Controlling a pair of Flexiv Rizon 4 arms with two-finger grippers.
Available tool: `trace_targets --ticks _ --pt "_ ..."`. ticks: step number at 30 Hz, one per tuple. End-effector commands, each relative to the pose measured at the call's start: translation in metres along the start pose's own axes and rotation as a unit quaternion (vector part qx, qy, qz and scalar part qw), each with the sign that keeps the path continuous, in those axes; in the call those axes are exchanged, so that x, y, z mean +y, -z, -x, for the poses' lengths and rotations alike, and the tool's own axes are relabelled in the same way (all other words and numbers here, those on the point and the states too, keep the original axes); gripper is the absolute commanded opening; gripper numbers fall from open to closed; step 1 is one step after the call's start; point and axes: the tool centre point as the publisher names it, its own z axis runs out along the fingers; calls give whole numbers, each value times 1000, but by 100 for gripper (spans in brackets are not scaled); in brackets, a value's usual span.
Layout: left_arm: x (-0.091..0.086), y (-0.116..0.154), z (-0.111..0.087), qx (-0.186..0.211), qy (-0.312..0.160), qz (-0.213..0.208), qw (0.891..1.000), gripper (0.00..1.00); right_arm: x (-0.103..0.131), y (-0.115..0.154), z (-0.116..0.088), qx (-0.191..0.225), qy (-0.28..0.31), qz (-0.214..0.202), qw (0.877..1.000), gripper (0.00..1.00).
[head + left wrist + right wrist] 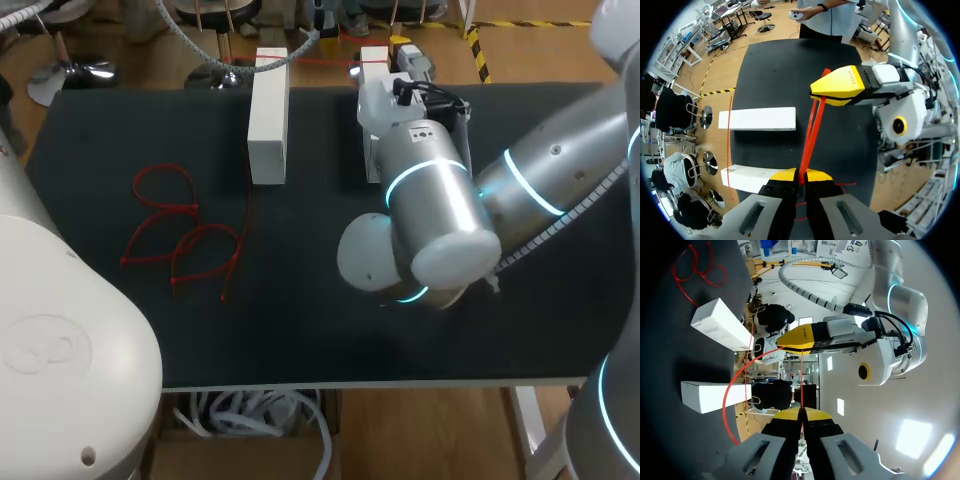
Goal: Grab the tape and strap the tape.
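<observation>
As left fingers (784,176) pinch tape (811,135), right fingers (787,415) too (closed)

Right arm (470,200): silver-grey cylindrical links, white rounded caps, glowing cyan rings at the joints, ribbed grey conduit (560,225) along its side. Left arm (60,340): smooth off-white shell, faint embossed circle, one small dark hole. Left gripper (800,176) and right gripper (801,415): dark grey fingers (782,199), bright yellow tips. White wrist housing (912,107) carries black cable (921,75), yellow-ringed lens (899,125).
</observation>
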Motion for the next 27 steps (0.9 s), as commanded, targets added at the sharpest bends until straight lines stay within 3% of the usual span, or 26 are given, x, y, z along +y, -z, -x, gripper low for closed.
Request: trace_targets --ticks 1,27 --pt "-1 1 1 1 0 2 1000 0 -6 2 6 12 3 15 1000 0" --pt "-1 1 1 1 0 2 1000 0 6 -2 -6 6 24 14 1000 0"
